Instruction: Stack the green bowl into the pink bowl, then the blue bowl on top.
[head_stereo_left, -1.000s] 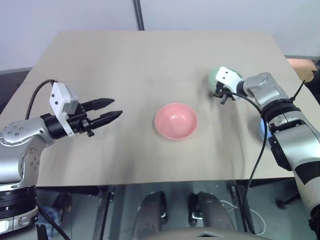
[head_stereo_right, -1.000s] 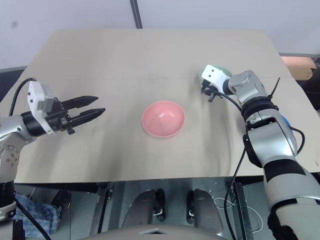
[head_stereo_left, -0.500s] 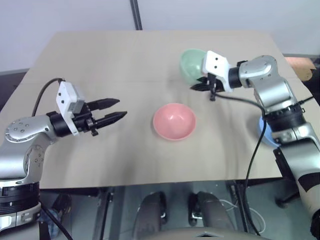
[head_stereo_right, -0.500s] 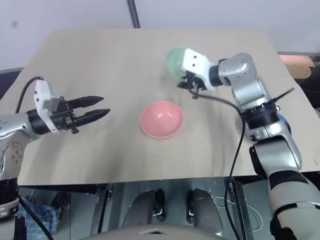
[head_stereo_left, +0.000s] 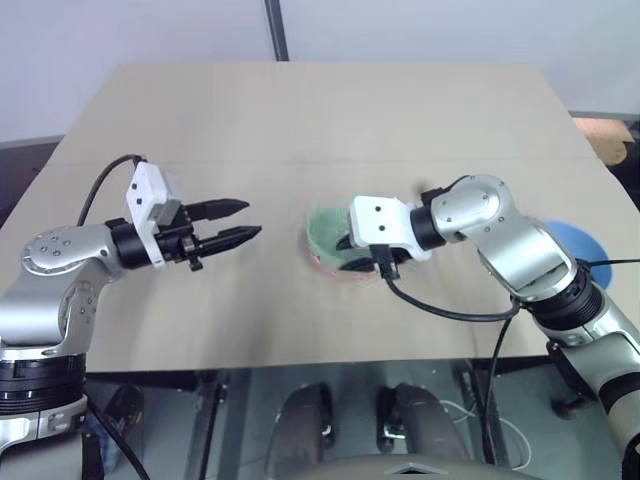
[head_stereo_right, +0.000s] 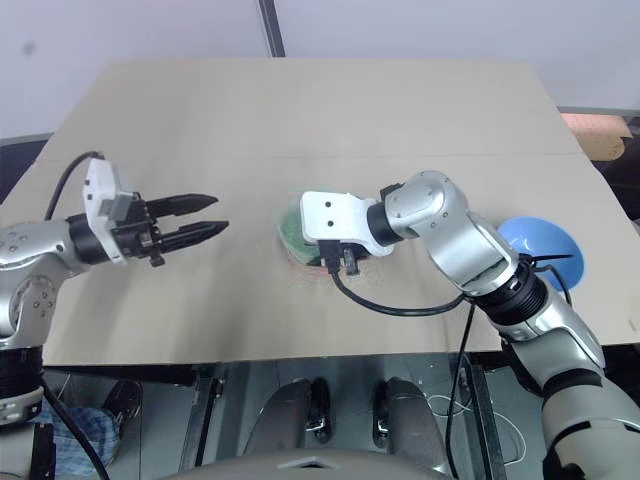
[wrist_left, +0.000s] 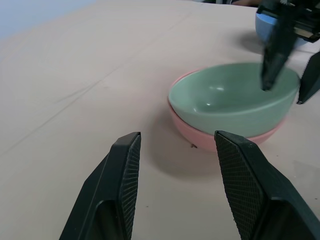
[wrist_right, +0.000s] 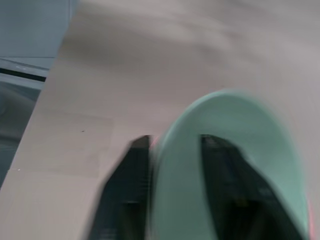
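Green bowl (wrist_left: 235, 102) nested tilted in pink bowl (wrist_left: 220, 135). Right gripper (wrist_left: 290, 65) fingers parted astride its rim. Left gripper (head_stereo_left: 243, 222) at 9 o'clock, parted, empty.

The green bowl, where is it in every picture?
Left eye view: green bowl mid-table, sitting in the pink bowl.
Right eye view: mid-table, beside the right claw.
Left wrist view: upper right, nested in pink.
Right wrist view: lower right.
Shared landmark: the pink bowl's rim.

Even, bright light with soft shadows; the right wrist view is motion-blurred.
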